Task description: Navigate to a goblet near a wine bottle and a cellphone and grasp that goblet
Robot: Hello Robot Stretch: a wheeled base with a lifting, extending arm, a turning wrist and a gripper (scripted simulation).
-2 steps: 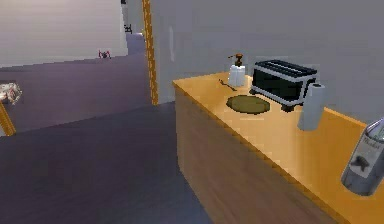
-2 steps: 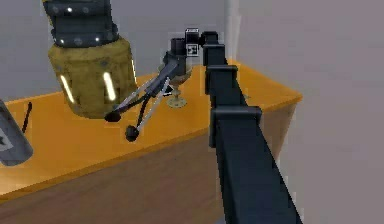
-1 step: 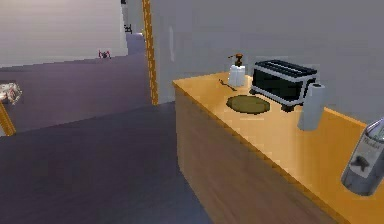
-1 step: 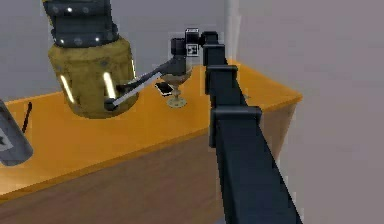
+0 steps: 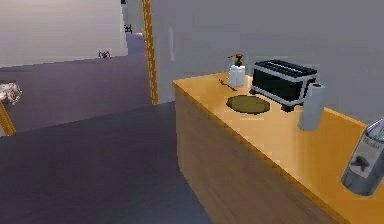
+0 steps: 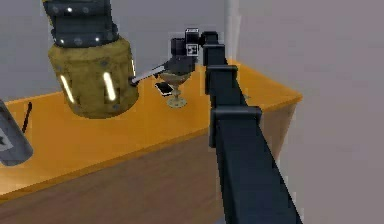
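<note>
My claw (image 6: pixel 165 73) was at the goblet (image 6: pixel 179 96), which stood on the orange table (image 6: pixel 100 135); its state, and whether it held anything, I could not tell. Goblet judged light, stiff, slick, breakable: best taken by the stem.

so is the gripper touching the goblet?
Cannot tell. In the arm side view the gripper overlaps the goblet on the counter; neither contact nor gap shows.

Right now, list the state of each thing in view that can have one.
goblet, upright on the counter, at the pincer
pincer, cannot tell whether it holds anything
arm, extended over the counter
toaster, upright on the counter
white cylinder, standing upright
pump bottle, upright
</note>
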